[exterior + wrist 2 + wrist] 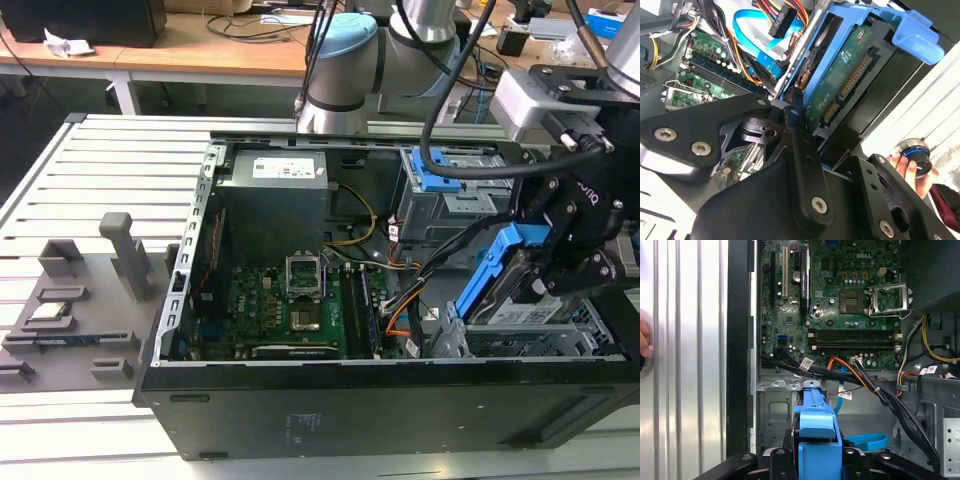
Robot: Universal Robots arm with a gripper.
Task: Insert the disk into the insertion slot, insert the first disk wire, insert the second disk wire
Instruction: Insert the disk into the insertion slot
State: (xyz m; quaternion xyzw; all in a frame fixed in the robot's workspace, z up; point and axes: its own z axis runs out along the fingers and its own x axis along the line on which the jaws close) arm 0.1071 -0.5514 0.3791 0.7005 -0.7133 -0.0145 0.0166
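While the gripper [556, 268] hangs over the near end of the open computer case [300, 410], at the exterior view's right, its jaws stand closed on the disk [512, 300], clamping it across its thickness. The disk is held in the air and steeply tilted. Its lower end is just above the insertion slot [530, 342] and not yet seated between the ribbed walls. The disk's green circuit side is bare to the second wrist view.

The first disk wire [782, 22] hangs loose with its dark plug free, on the motherboard [290, 300] side of the disk. The second disk wire [752, 42] loops just beside it. Neither reaches the disk.

By judgement, the disk is rigid and dense for its size, so it will not bend but may pivot in a narrow grip. The exposed board and contacts look fragile, so the plastic carrier rails are the proper hold. Both wires look limp and are best taken at the plug.

A person's hand [905, 167] holds a small round object, apart from the case.
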